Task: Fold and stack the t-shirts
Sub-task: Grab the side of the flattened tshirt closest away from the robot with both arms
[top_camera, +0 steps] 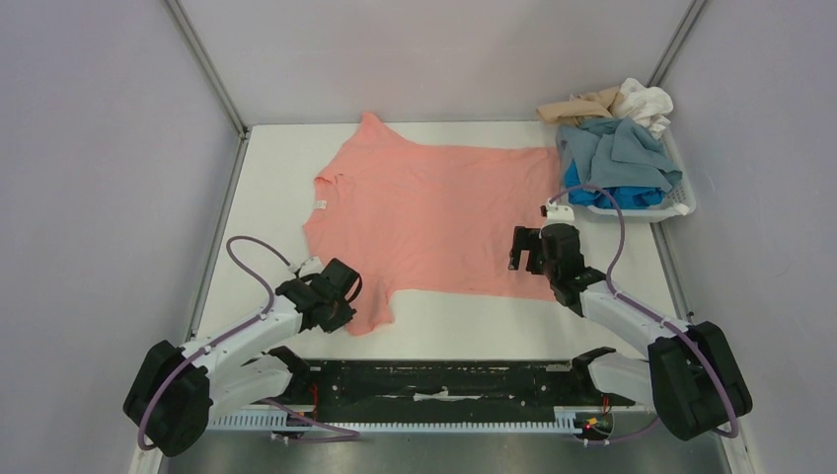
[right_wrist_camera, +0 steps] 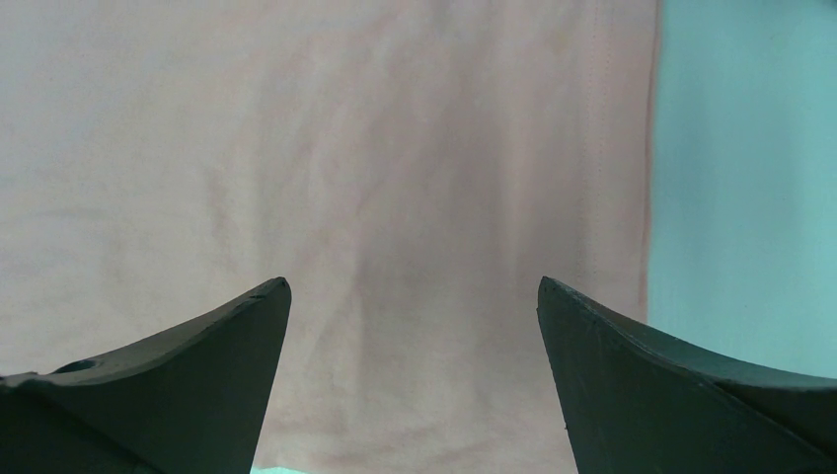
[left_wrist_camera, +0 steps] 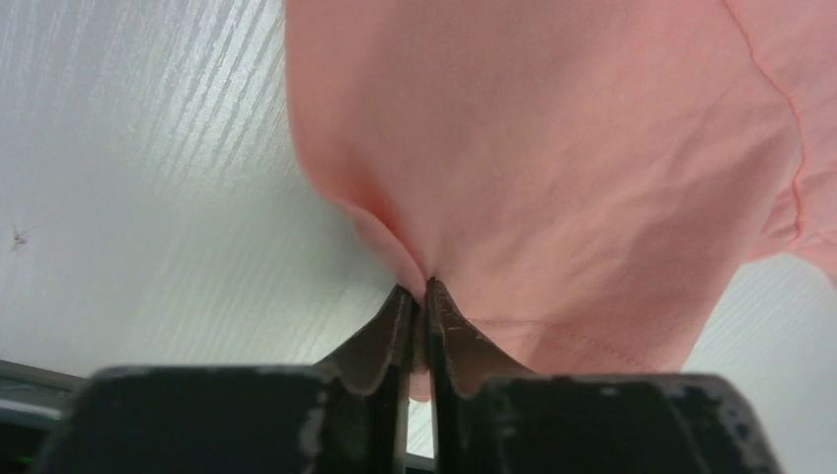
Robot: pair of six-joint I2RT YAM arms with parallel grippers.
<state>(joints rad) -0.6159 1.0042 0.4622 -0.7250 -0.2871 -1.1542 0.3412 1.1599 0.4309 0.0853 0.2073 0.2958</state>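
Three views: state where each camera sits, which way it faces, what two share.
Top external: above and behind both arms, looking down at the table, salmon-pink t-shirt and basket; whole arms show.
Left wrist: on that arm, facing the left end effector pinching the t-shirt's edge.
Right wrist: on that arm, looking down past the open right end effector at the t-shirt.
Shared: all show the t-shirt.

Flat salmon-pink t-shirt (top_camera: 434, 212); others (top_camera: 617, 158) seemingly heaped

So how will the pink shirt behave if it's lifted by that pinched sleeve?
Probably floppy: the pink shirt puckers into folds where the left hand pinches it, so it should drape, not hold shape. Likely light: thin cloth lying flat. Most of it may drag over the table at first.
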